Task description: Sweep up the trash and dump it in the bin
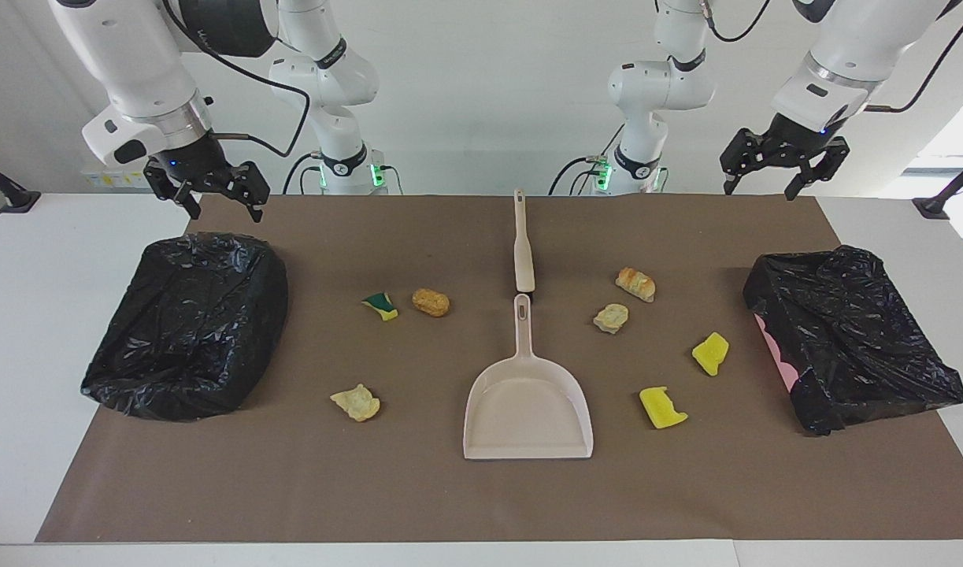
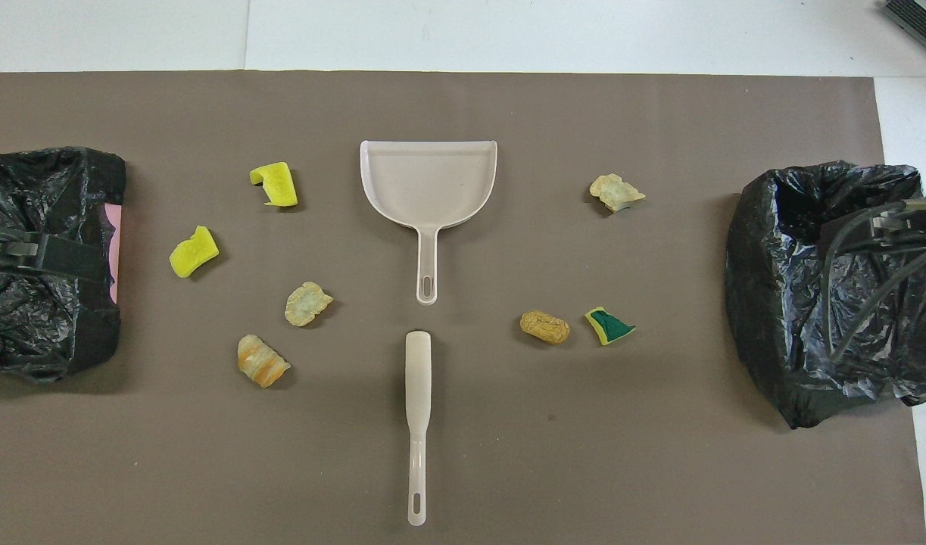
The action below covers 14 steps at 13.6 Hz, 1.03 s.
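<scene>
Seven scraps of trash (image 1: pixel 431 302) lie scattered mid-mat around the dustpan (image 1: pixel 527 409) and brush (image 1: pixel 524 252), so with the left gripper (image 1: pixel 782 175) and right gripper (image 1: pixel 209 197) both spread, empty and probably clear above the lined bins (image 1: pixel 186 323), I'd grip both handles squarely first.

No readable text or labels on anything here.
</scene>
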Each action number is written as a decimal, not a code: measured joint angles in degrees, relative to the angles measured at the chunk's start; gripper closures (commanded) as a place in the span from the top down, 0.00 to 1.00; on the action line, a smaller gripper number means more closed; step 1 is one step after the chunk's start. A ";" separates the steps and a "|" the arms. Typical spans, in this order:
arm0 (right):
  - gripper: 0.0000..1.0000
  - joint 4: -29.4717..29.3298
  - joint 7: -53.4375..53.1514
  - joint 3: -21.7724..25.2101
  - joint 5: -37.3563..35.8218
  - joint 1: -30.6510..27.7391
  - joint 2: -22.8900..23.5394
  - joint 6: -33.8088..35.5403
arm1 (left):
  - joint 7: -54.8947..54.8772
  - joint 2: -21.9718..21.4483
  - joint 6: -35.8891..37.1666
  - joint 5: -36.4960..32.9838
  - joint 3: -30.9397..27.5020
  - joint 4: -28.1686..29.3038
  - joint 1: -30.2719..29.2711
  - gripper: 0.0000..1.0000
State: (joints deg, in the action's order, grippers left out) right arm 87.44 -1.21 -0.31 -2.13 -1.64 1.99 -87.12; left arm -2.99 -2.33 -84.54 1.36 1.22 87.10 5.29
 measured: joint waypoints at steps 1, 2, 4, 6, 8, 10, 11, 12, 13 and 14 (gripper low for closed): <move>1.00 0.00 0.00 0.00 0.00 0.00 0.00 0.00 | 0.00 0.00 0.00 0.00 0.03 0.00 -0.01 1.00; 1.00 0.00 0.00 0.00 0.00 0.00 0.00 0.00 | 0.00 0.00 0.00 0.00 0.04 0.01 -0.01 1.00; 1.00 0.00 0.00 0.00 0.00 0.00 0.00 0.00 | 0.00 -0.03 0.00 0.00 0.04 0.01 -0.05 1.00; 1.00 0.00 0.00 0.00 0.00 0.00 0.00 0.00 | 0.00 -0.03 0.00 0.00 0.05 0.01 -0.08 1.00; 1.00 0.00 0.00 0.00 0.00 0.00 0.00 0.00 | 0.05 -0.05 0.00 0.00 0.05 0.01 -0.11 1.00; 1.00 0.00 0.00 0.00 0.00 0.00 0.00 0.00 | 0.16 -0.07 -0.01 0.00 0.11 0.01 -0.12 1.00; 1.00 0.00 0.00 0.00 0.00 0.00 0.00 0.00 | 0.18 -0.08 -0.01 0.00 0.24 0.02 -0.12 1.00; 1.00 0.00 0.00 0.00 0.00 0.00 0.00 0.00 | 0.22 -0.09 -0.01 0.00 0.39 0.04 -0.12 1.00; 1.00 0.00 0.00 0.00 0.00 0.00 0.00 0.00 | 0.23 -0.10 -0.01 0.00 0.55 0.07 -0.11 1.00; 1.00 0.00 0.00 0.00 0.00 0.00 0.00 0.00 | 0.24 -0.13 -0.01 0.01 0.76 0.18 -0.11 1.00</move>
State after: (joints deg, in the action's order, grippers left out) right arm 87.44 -1.21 -0.31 -2.13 -1.64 1.99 -87.12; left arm -2.75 -2.46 -84.55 1.37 1.98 87.28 5.18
